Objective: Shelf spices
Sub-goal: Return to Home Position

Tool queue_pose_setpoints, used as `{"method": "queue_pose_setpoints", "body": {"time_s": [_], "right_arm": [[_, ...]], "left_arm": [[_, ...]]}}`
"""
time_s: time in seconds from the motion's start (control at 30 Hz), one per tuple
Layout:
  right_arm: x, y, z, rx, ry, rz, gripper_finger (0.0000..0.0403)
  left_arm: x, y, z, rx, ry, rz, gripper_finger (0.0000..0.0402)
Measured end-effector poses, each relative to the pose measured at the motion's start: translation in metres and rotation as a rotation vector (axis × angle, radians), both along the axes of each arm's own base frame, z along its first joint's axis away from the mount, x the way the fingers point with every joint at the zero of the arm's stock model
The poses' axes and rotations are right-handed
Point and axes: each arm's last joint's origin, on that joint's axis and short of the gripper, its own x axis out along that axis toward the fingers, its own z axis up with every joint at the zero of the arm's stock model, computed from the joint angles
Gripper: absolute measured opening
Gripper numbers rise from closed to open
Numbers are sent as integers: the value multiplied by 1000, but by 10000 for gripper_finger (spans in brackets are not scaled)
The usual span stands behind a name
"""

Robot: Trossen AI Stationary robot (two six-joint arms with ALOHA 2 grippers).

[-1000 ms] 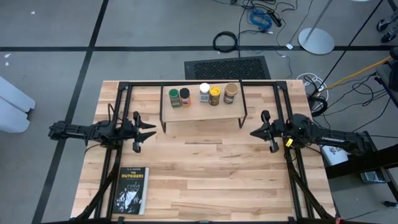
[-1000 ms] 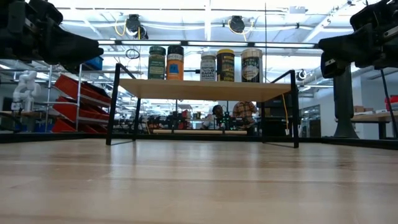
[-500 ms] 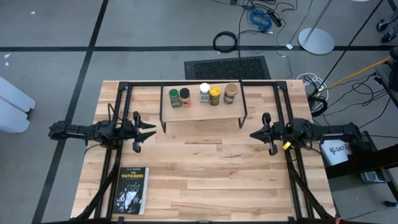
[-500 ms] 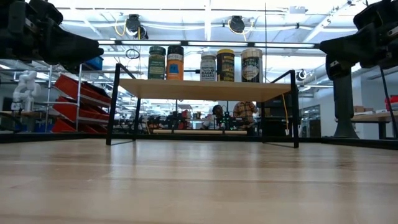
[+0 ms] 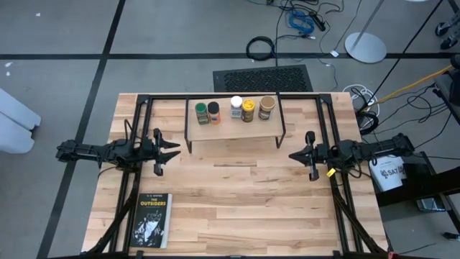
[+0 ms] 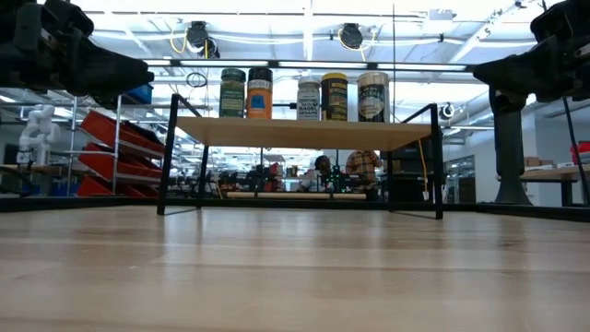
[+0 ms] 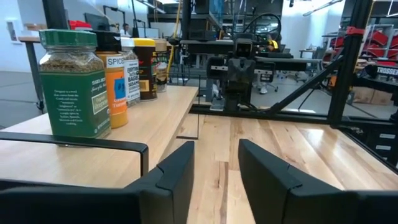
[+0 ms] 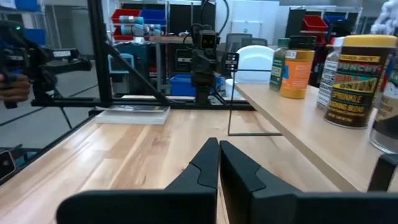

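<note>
All five spice jars stand upright in a row on the shelf (image 5: 233, 129), the low wooden rack at the far middle of the table (image 5: 244, 208). From left to right they are the green-lidded jar (image 5: 200, 110), the orange jar with the black lid (image 5: 213, 113), the white-lidded jar (image 5: 236, 106), the yellow-lidded jar (image 5: 248, 109) and the tan-lidded jar (image 5: 267, 106). They sit close together, with a small gap before the white one. Nothing of the shelving looks left to do; only parking the arms remains.

The left gripper (image 5: 171, 151) hovers above the table just left of the shelf, its fingers spread and holding nothing. The right gripper (image 5: 295, 154) hovers just right of the shelf, its fingers pressed together on nothing. Both point inward toward the middle of the table.

To finish well, I judge each arm should draw straight back toward its own side of the table, away from the shelf. Swinging toward the far edge risks a finger catching a thin black wire leg and rocking the plank. The rack looks light and the jars tall for their footing, so a small knock might topple the row. The copy of The Outsiders (image 5: 152, 219) lies at the near left, apart from the left gripper, and a level retreat should clear it
</note>
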Motion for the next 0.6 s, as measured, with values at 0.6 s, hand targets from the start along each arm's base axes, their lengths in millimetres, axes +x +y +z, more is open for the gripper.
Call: {"method": "queue_pose_setpoints", "body": {"time_s": [0.6], "right_arm": [[0, 0, 0, -29, 3, 12, 0]], "left_arm": [[0, -1, 0, -26, 1, -40, 5]]}}
